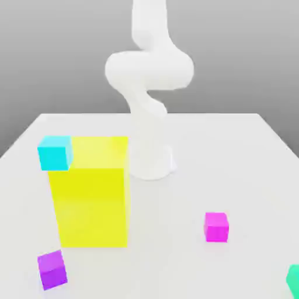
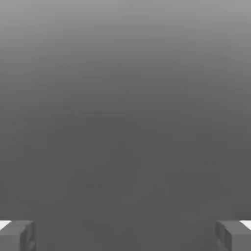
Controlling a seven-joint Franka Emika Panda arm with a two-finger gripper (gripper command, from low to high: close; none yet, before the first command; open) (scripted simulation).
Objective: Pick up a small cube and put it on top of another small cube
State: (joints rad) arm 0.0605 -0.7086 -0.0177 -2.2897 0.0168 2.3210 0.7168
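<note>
The hand (image 2: 125,235) is released: in the hand view its two fingertips (image 2: 17,235) sit far apart with nothing between them, facing blank grey background and no cube. The arm (image 1: 149,82) rises from its base near the middle of the worktop (image 1: 233,152) and leaves the exterior view at the top.

The teal cube (image 1: 294,279) lies at the near corner of the worktop on the exterior view's right, cut off by the picture's edge. The pink cube (image 1: 216,226) sits free on the worktop, near the teal one but clearly apart from it, toward the middle.

The grab has not begun, and the risks are mostly of mistaken identity. A cyan cube (image 1: 55,152) rests against the upper corner of the yellow block (image 1: 90,193), and a purple cube (image 1: 52,269) lies near the front edge on the exterior view's left; either could be taken for the right one. The teal cube's corner spot probably means a long reach, and a slightly off descent could nudge it off the worktop. A skewed release on the pink cube could let it slide off.
</note>
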